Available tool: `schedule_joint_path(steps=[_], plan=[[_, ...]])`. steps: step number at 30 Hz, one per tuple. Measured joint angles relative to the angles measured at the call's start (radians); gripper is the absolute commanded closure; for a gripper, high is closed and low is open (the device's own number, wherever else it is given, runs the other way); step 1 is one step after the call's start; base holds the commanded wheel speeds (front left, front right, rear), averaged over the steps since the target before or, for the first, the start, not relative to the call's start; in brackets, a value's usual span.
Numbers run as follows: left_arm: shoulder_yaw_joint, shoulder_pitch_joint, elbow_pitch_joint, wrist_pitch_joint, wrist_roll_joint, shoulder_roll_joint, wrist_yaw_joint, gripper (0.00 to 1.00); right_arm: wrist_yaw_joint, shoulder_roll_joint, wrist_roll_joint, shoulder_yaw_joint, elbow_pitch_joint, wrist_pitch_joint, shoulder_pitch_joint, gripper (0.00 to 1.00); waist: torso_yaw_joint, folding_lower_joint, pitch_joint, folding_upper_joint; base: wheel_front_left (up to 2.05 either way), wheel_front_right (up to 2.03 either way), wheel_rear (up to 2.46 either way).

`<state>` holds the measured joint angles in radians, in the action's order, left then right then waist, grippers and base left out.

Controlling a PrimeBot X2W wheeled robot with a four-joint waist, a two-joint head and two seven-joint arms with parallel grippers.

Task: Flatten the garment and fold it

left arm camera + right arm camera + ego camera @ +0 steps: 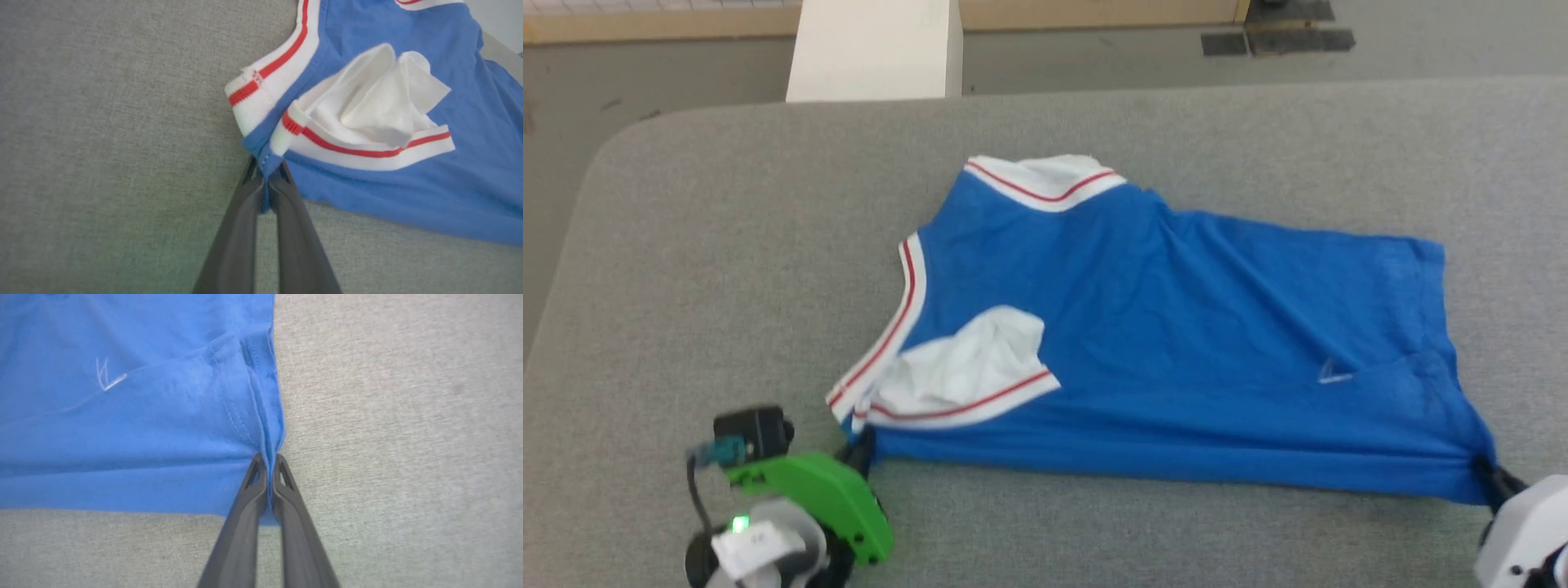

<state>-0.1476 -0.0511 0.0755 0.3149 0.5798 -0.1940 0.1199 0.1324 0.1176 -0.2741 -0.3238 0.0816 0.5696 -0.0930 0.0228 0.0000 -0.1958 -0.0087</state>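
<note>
The garment (pixel 1160 327), a bright blue jersey with white, red-striped trim, lies spread sideways on the grey table (pixel 727 245), collar to the left and hem to the right. A white sleeve (pixel 968 371) lies crumpled on its near left part. My left gripper (pixel 862 449) is shut on the garment's near left corner below the collar trim; the left wrist view shows blue cloth (pixel 265 163) pinched between the dark fingers (pixel 245 212). At the near right, my right gripper (pixel 1490 478) is shut on the hem corner, with the hem seam (pixel 267 441) bunched between its fingers (pixel 286 490).
The table's rounded far-left corner (pixel 629 135) meets the grey floor (pixel 686 73). A pale block (pixel 874 49) stands beyond the far edge, with dark mats (pixel 1278 41) on the floor further right. Bare grey table surrounds the garment on all sides.
</note>
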Motion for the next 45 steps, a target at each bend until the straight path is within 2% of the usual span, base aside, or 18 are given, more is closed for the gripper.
schedule_joint_path(steps=[6, 13, 19, 28, 29, 30, 31, 32, 33, 38, 40, 42, 43, 45], plan=[[0.012, 0.145, -0.106, 0.018, 0.029, 0.007, 0.032, 1.0, 0.001, 0.022, 0.0, -0.05, 0.033, 0.045, -0.013, 1.0, -0.002, 0.0, 0.045, 0.0, 0.0, 0.0, 0.0], [-0.004, 0.307, -0.193, 0.046, 0.069, 0.035, 0.057, 1.0, 0.001, 0.009, 0.0, -0.082, 0.034, 0.085, -0.098, 1.0, 0.009, 0.0, 0.074, 0.0, 0.0, 0.0, 0.0], [-0.028, 0.347, -0.154, 0.044, 0.089, 0.066, 0.056, 1.0, 0.0, -0.006, 0.009, -0.073, -0.002, 0.088, -0.136, 1.0, 0.025, 0.0, 0.084, 0.0, 0.0, 0.0, 0.0], [-0.026, 0.271, -0.02, -0.013, 0.091, 0.077, 0.026, 1.0, 0.0, -0.011, 0.012, -0.04, -0.081, 0.04, -0.132, 1.0, 0.032, 0.0, 0.097, 0.0, 0.0, 0.0, 0.0], [-0.022, 0.255, 0.004, -0.028, 0.091, 0.079, 0.021, 0.91, 0.0, -0.011, 0.014, -0.032, -0.098, 0.028, -0.123, 1.0, 0.028, 0.0, 0.099, 0.0, 0.0, 0.0, 0.0], [-0.02, 0.25, 0.01, -0.035, 0.091, 0.081, 0.021, 0.67, 0.0, -0.01, 0.015, -0.029, -0.1, 0.025, -0.121, 0.87, 0.027, 0.0, 0.099, 0.0, 0.0, 0.0, 0.0], [-0.018, 0.248, 0.013, -0.037, 0.092, 0.082, 0.021, 0.33, 0.0, -0.008, 0.017, -0.025, -0.102, 0.021, -0.118, 0.55, 0.025, 0.0, 0.099, 0.0, 0.0, 0.0, 0.0], [-0.013, 0.248, 0.013, -0.046, 0.094, 0.084, 0.021, 0.0, 0.0, -0.006, 0.018, -0.021, -0.103, 0.019, -0.116, 0.31, 0.024, 0.0, 0.098, 0.0, 0.0, 0.0, 0.0], [-0.007, 0.248, 0.013, -0.056, 0.099, 0.088, 0.021, 0.0, 0.0, -0.004, 0.018, -0.017, -0.103, 0.019, -0.114, 0.0, 0.022, 0.0, 0.098, 0.0, 0.0, 0.0, 0.0], [0.023, 0.256, -0.029, -0.083, 0.133, 0.091, 0.022, 0.0, 0.0, 0.002, -0.023, -0.01, -0.076, 0.037, -0.113, 0.0, 0.014, 0.0, 0.098, 0.0, 0.0, 0.0, 0.0], [0.06, 0.286, -0.1, -0.119, 0.133, 0.084, 0.036, 0.0, 0.0, 0.004, -0.054, -0.029, -0.001, 0.042, -0.113, 0.0, 0.008, 0.0, 0.096, 0.0, 0.0, 0.0, 0.0], [0.077, 0.297, -0.156, -0.152, 0.114, 0.066, 0.045, 0.0, 0.0, 0.003, -0.049, -0.05, 0.056, -0.006, -0.104, 0.0, 0.006, 0.0, 0.092, 0.0, 0.0, 0.0, 0.0], [0.086, 0.289, -0.232, -0.222, 0.051, 0.041, 0.049, 0.0, 0.0, 0.003, -0.021, -0.046, 0.113, -0.097, -0.07, 0.0, 0.003, 0.0, 0.084, 0.0, 0.0, 0.0, 0.0], [0.084, 0.268, -0.268, -0.288, 0.0, 0.032, 0.045, 0.0, 0.0, 0.003, -0.006, -0.023, 0.138, -0.158, -0.05, 0.0, 0.001, 0.0, 0.077, 0.0, 0.0, 0.0, 0.0]])
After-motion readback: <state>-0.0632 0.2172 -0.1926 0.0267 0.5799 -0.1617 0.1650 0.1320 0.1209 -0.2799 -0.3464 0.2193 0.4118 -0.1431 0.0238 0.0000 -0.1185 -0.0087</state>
